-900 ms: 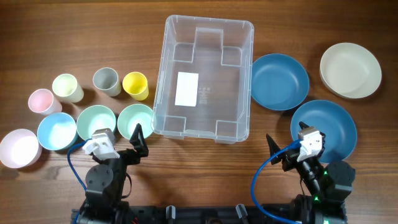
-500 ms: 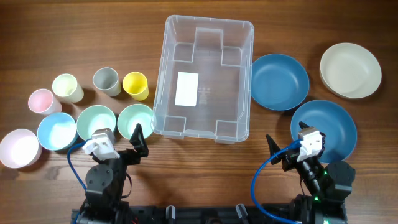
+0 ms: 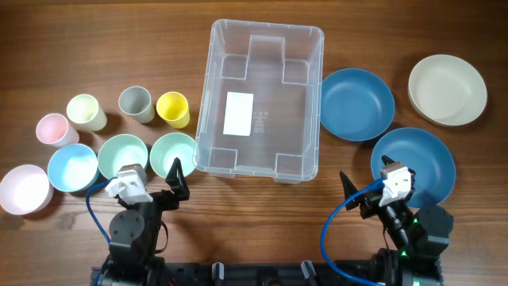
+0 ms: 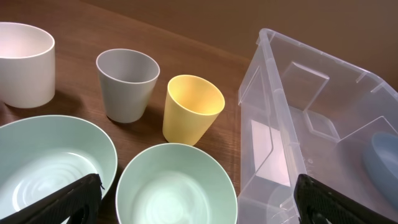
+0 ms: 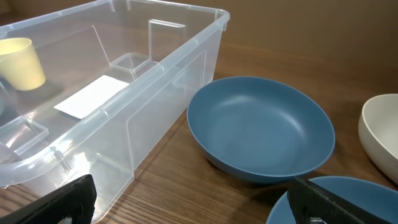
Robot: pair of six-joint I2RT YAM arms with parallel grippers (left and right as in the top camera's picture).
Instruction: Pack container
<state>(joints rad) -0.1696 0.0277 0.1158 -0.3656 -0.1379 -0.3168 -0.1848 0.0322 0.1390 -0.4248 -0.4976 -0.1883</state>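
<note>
The container point(image 3: 260, 44), a large clear rectangular bin with a white label, stands empty at the table's middle; it also shows in the left wrist view point(image 4: 323, 118) and the right wrist view point(image 5: 112, 118). My left gripper point(image 3: 163, 179) is open and empty at the front left, just before a mint bowl point(image 3: 171, 152) point(image 4: 177, 186). My right gripper point(image 3: 367, 189) is open and empty at the front right, beside a blue bowl point(image 3: 425, 163) point(image 5: 336, 202).
Left of the container stand a yellow cup point(image 3: 172, 108) point(image 4: 191, 109), grey cup point(image 3: 135, 103) point(image 4: 127, 84), pale green cup point(image 3: 86, 111), pink cup point(image 3: 52, 129), a second mint bowl point(image 3: 122, 154), light blue bowl point(image 3: 71, 168), pale pink bowl point(image 3: 24, 189). Right: another blue bowl point(image 3: 356, 103) point(image 5: 261, 127), cream bowl point(image 3: 447, 89).
</note>
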